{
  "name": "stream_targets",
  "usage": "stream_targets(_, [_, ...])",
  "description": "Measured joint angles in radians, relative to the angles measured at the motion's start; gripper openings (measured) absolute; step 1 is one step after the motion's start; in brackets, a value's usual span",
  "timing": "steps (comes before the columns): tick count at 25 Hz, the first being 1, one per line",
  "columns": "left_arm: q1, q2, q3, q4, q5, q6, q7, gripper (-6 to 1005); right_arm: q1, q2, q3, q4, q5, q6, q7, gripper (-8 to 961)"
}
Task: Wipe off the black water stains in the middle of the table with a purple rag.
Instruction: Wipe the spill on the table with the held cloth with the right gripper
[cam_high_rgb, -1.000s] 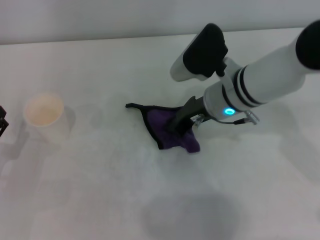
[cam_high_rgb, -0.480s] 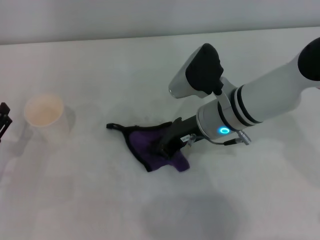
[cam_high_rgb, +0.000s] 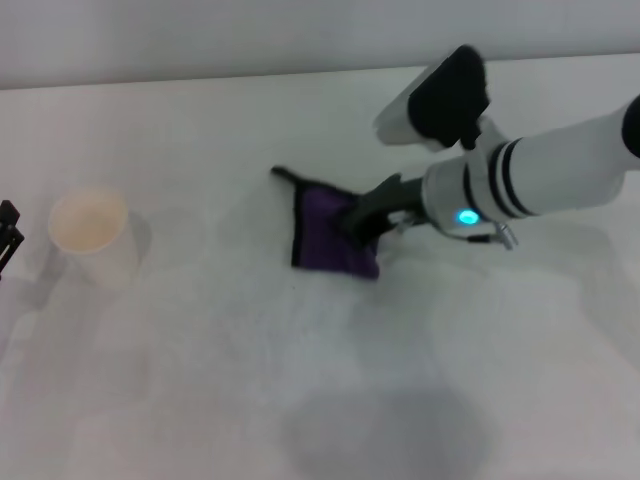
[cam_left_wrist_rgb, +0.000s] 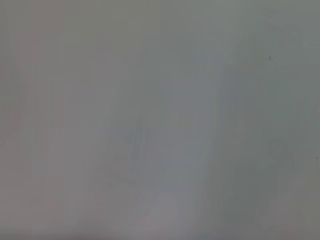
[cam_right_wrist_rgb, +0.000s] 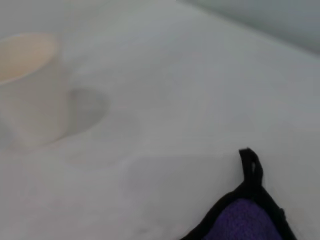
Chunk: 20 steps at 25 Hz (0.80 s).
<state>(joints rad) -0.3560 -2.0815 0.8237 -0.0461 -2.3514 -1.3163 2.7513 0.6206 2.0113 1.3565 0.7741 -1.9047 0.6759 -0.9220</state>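
Note:
The purple rag (cam_high_rgb: 328, 240) lies bunched on the white table (cam_high_rgb: 200, 380) near its middle, with its black corner loop (cam_high_rgb: 284, 176) pointing to the far left. My right gripper (cam_high_rgb: 368, 222) reaches down from the right and is shut on the rag's right edge, pressing it to the tabletop. In the right wrist view the purple rag (cam_right_wrist_rgb: 245, 220) and its loop (cam_right_wrist_rgb: 250, 164) show close up. No black water stains show; they are hidden or out of view. My left gripper (cam_high_rgb: 8, 236) sits at the table's left edge, barely in view.
A pale paper cup (cam_high_rgb: 92, 236) stands upright at the left, well apart from the rag; the paper cup (cam_right_wrist_rgb: 25, 85) also shows in the right wrist view. The left wrist view holds only bare tabletop (cam_left_wrist_rgb: 160, 120). A dark shadow falls on the near middle of the table.
My right gripper dragged the rag toward the near left, then swept it back to the right and farther away. The left arm has barely moved.

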Motion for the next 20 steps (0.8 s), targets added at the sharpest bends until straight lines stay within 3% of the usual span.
stream_targets(6, [0.002, 0.000, 0.000, 0.000, 0.000, 0.000, 0.000, 888, -0.016, 0.004, 0.064, -0.002, -0.002, 0.008, -0.019, 79])
stream_targets(14, [0.001, 0.000, 0.000, 0.000, 0.000, 0.005, 0.001, 888, 0.008, 0.013, 0.053, 0.005, 0.073, 0.254, -0.104, 94])
stream_targets(20, [0.000, 0.000, -0.001, 0.004, 0.000, 0.005, 0.001, 887, -0.010, 0.001, 0.065, -0.011, 0.079, 0.198, -0.142, 104])
